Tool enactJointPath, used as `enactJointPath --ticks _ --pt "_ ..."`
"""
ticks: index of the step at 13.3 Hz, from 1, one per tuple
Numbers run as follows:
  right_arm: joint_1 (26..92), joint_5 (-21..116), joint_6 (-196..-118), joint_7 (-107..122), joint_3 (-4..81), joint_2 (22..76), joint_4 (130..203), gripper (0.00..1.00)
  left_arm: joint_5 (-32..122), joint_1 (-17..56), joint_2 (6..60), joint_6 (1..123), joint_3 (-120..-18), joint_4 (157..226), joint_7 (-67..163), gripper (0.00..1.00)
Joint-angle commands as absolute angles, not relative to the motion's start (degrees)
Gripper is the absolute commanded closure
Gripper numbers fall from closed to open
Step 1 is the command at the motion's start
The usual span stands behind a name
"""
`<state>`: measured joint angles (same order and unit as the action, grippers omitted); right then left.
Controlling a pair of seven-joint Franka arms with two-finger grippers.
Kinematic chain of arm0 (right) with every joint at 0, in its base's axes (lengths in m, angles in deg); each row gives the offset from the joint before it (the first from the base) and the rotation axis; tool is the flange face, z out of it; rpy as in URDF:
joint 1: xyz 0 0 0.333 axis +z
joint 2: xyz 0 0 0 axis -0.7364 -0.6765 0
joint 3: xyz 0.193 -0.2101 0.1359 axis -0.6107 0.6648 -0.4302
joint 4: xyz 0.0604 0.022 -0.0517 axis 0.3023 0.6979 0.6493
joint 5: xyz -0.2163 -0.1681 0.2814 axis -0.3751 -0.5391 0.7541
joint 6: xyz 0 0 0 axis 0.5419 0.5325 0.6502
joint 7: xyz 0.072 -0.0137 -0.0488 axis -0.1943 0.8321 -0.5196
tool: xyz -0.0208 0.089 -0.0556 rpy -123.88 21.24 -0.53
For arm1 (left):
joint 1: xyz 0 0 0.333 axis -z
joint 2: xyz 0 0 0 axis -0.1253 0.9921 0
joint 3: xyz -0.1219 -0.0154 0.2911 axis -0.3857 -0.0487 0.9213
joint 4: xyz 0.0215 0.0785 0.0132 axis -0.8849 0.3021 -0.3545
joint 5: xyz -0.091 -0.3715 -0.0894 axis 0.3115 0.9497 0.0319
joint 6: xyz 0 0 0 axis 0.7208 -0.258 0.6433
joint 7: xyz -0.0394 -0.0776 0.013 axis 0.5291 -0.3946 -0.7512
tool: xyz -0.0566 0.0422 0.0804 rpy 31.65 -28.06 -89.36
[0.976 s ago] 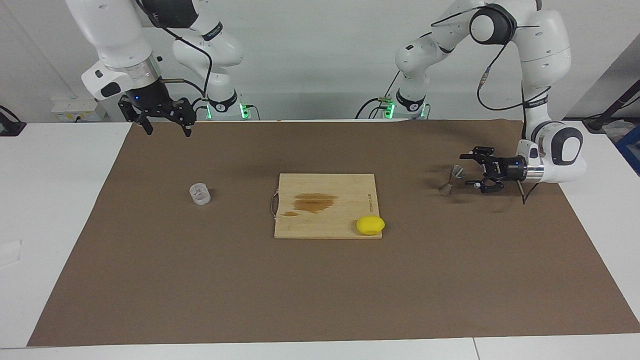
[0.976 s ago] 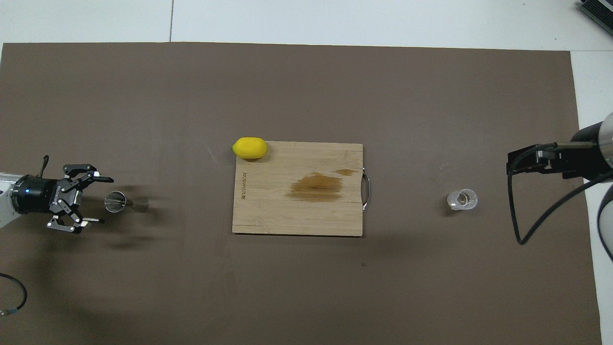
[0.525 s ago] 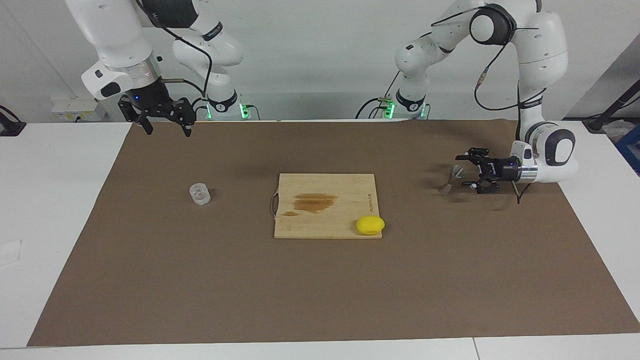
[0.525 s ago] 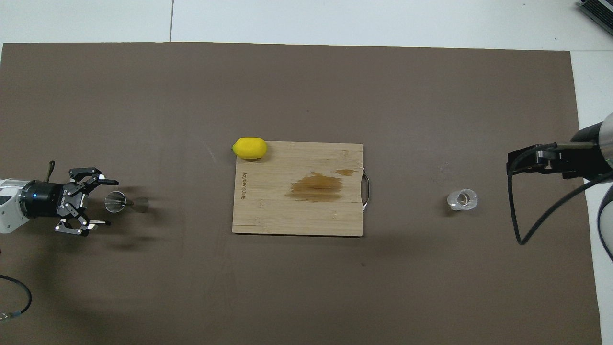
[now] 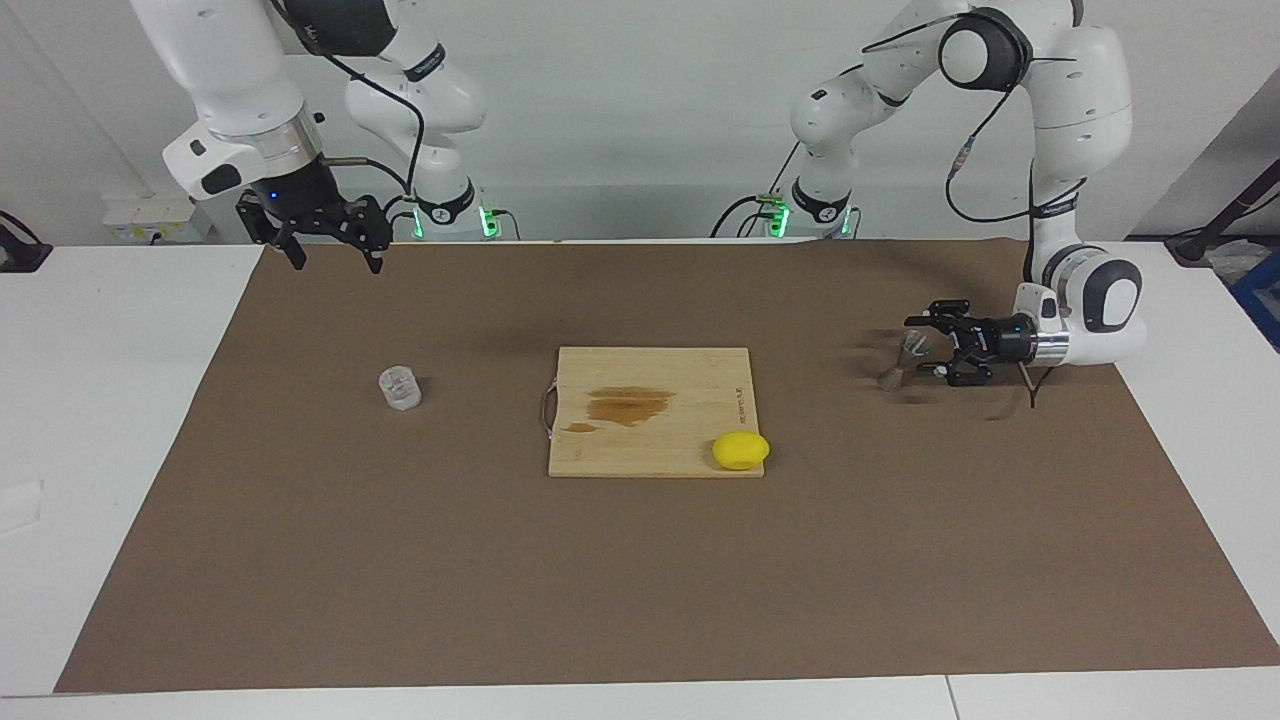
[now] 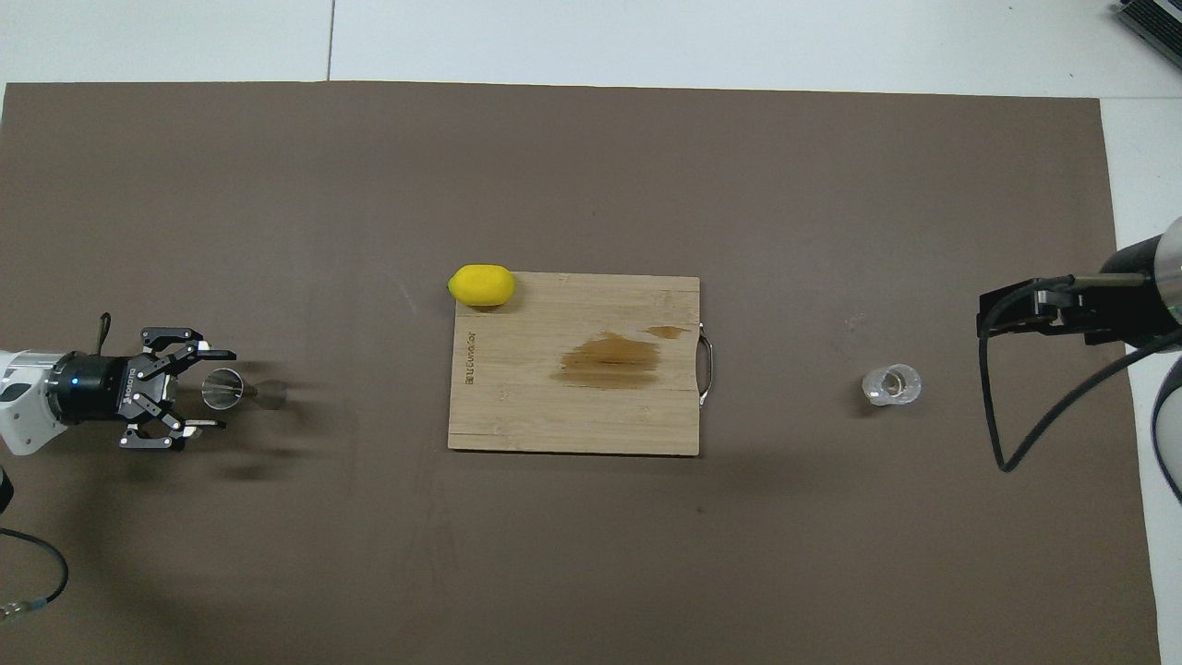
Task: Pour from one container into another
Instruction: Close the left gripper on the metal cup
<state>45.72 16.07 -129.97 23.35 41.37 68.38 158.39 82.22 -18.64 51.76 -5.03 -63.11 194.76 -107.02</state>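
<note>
The silver hourglass jigger (image 5: 901, 360) stands on the brown mat toward the left arm's end of the table; it also shows in the overhead view (image 6: 231, 389). My left gripper (image 5: 917, 347) is level, low over the mat and open, with one finger on each side of the jigger's upper cone, apart from it. The small clear glass cup (image 5: 400, 388) stands on the mat toward the right arm's end; it also shows in the overhead view (image 6: 892, 384). My right gripper (image 5: 338, 262) is open and empty, raised over the mat's edge by the robots, and waits.
A wooden cutting board (image 5: 650, 445) with a brown wet stain lies mid-table between the two containers. A yellow lemon (image 5: 741, 450) rests at the board's corner farthest from the robots, toward the left arm's end. The brown mat (image 5: 640, 580) covers most of the table.
My left gripper has slid along the mat toward the jigger, so its open fingers now flank it. The jigger, the cup and the right arm have not moved.
</note>
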Motion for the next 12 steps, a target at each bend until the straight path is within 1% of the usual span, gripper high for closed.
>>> enactJointPath --ticks 1,3,4,5,8,9,12 --pt "45.0 17.6 -130.4 22.5 41.2 69.4 159.4 0.01 83.4 -18.6 50.6 -5.1 -62.9 196.2 -108.0 0.31" --pt "45.0 17.6 -130.4 22.5 41.2 69.4 159.4 0.01 83.5 -18.7 50.6 -5.1 -62.9 196.2 -108.3 0.50" --pt "45.0 17.6 -130.4 22.5 41.2 69.4 159.4 0.01 84.0 -18.6 50.6 -5.1 -62.9 196.1 -108.3 0.63" --pt "45.0 17.6 -130.4 22.5 41.2 69.4 159.4 0.01 84.2 -18.6 50.7 -5.1 -62.9 195.9 -108.3 0.69" --pt "45.0 17.6 -130.5 22.5 41.2 69.4 159.4 0.01 86.5 -17.2 50.7 -5.7 -63.2 195.2 -107.4 0.70" --pt "45.0 17.6 -130.5 22.5 41.2 69.4 159.4 0.01 86.8 -15.7 50.6 -6.1 -63.2 195.1 -107.2 0.70" --pt "45.0 17.6 -130.4 22.5 41.2 69.4 159.4 0.01 89.2 -11.6 48.1 -7.4 -63.2 195.8 -105.0 0.70"
